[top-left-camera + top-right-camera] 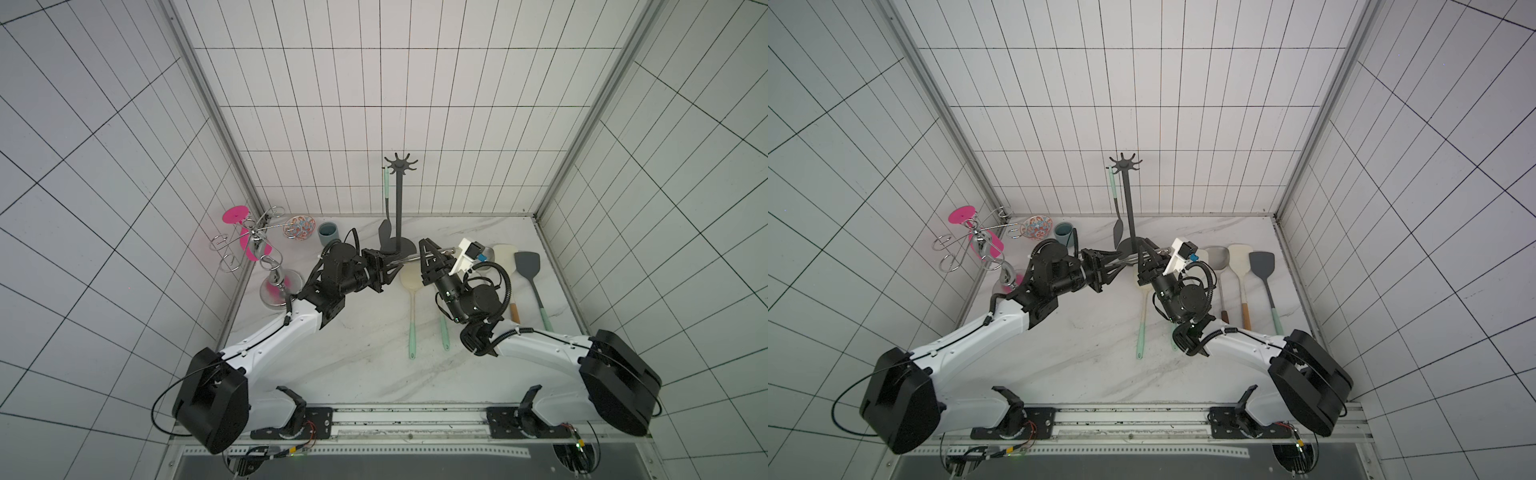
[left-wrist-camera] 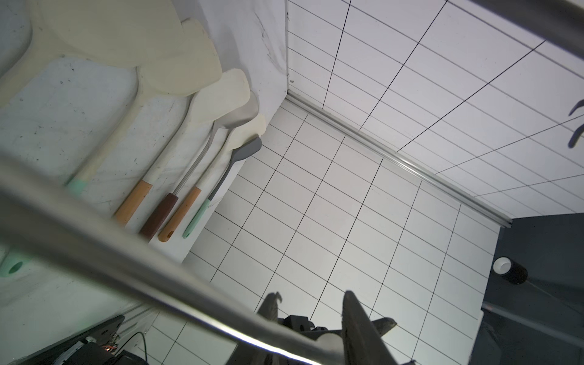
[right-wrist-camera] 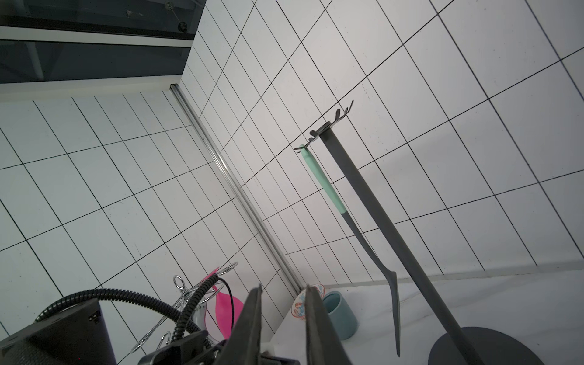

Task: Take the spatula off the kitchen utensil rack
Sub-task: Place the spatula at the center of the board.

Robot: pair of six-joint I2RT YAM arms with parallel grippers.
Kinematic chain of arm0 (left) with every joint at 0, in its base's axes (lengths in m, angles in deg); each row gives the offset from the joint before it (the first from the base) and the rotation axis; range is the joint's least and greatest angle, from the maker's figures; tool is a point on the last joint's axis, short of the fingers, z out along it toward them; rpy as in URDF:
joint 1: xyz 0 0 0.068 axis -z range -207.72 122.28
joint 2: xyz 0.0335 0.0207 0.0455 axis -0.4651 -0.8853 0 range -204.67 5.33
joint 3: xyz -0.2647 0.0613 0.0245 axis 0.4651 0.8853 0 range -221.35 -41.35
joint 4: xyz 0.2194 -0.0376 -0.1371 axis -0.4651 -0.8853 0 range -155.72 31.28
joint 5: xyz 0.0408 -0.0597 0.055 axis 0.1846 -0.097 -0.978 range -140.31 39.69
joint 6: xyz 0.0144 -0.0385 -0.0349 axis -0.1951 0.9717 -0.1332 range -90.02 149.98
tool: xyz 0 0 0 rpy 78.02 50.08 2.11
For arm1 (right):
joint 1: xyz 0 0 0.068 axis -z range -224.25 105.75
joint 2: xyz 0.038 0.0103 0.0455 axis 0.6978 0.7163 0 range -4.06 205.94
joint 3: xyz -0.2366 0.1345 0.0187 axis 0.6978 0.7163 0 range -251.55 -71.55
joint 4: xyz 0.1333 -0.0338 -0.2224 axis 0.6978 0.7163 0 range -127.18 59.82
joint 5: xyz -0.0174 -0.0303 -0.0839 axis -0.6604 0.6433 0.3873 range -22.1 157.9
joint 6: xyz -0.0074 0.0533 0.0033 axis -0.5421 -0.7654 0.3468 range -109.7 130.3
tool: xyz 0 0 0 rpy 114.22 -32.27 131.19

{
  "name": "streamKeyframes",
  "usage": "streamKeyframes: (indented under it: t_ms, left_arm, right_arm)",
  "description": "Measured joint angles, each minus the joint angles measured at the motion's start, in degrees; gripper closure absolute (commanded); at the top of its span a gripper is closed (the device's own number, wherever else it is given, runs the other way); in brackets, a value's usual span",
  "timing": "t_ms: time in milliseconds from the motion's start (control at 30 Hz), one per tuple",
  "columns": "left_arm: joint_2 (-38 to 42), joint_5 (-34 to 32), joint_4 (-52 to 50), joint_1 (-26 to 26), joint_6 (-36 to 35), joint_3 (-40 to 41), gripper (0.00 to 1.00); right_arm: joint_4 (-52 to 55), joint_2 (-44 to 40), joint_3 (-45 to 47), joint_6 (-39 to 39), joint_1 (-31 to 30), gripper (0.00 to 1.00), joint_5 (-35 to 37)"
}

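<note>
Right wrist view: spatula (image 3: 325,186) hangs on the kitchen utensil rack (image 3: 368,202); left gripper (image 2: 311,297) and right gripper (image 3: 283,290) fingers sit at a steel handle (image 2: 158,275), clamped or not I can't tell; next, grip the steel handle with the left gripper.

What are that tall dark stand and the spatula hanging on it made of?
The kitchen utensil rack looks like painted metal: thin rigid pole, matt dark grey, no shine. The spatula on its hook looks like silicone or plastic: matt mint handle, dark grey blade tapering thin. Sight alone cannot confirm either.
</note>
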Motion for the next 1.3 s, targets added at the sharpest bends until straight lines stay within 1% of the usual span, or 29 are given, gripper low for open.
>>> streamKeyframes:
  t_ms: [67,133,233,433,500,567,600,700,833,900,1033,1100,1200,1300]
  left_arm:
    - [0.00,-0.17,-0.63,0.00,-0.28,0.11,0.79]
    - [0.00,-0.37,-1.05,-0.09,-0.13,0.20,0.87]
    - [-0.07,-0.48,-0.17,-0.74,1.97,0.17,1.00]
    - [-0.74,1.46,-0.39,-0.90,1.66,0.55,1.00]
    - [-0.72,1.99,-1.55,-1.01,1.03,0.70,1.00]
    - [-0.44,1.95,-2.97,-1.14,-0.07,0.70,1.00]
    - [-0.15,0.87,-3.48,-1.81,-1.92,0.70,1.00]
    - [1.75,-1.46,-8.70,-5.62,-10.27,0.72,1.00]
    - [3.89,-4.02,-16.63,-8.00,-19.96,0.90,1.00]
    - [4.55,-5.42,-20.90,-8.46,-25.81,0.90,1.00]
    - [4.61,-8.85,-28.33,-8.17,-36.33,0.87,1.00]
    - [4.76,-12.46,-32.94,-7.15,-42.73,0.85,1.00]
    - [5.53,-17.62,-38.14,-4.74,-50.90,0.76,1.00]
    - [6.80,-20.87,-41.38,-2.69,-58.45,0.76,1.00]
  right_arm:
    - [-0.90,0.02,0.68,-0.26,-0.26,1.00,0.42]
    - [-1.66,0.04,1.46,-0.48,-0.63,1.00,0.74]
    - [-3.48,0.55,2.54,-1.27,-1.42,1.00,2.10]
    - [-5.53,0.52,4.74,-1.57,-1.81,0.99,2.75]
    - [-5.53,0.39,5.49,-1.57,-2.01,0.80,2.67]
    - [-3.78,-0.90,6.34,-1.25,-2.10,0.62,1.62]
    - [-1.22,-2.64,7.26,-0.61,-2.43,0.53,0.48]
    - [8.00,-9.79,8.28,1.64,-2.89,0.35,-1.31]
    - [23.02,-22.18,8.28,5.95,-3.02,0.23,-1.44]
    - [30.97,-27.34,8.28,7.89,-2.67,0.20,-1.42]
    - [45.35,-32.04,8.24,10.12,-0.63,0.16,-2.69]
    - [52.15,-32.54,8.20,10.84,1.88,0.15,-4.70]
    - [59.30,-32.30,8.20,10.78,6.34,0.14,-8.20]
    - [62.47,-31.06,8.20,10.23,10.71,0.13,-11.76]
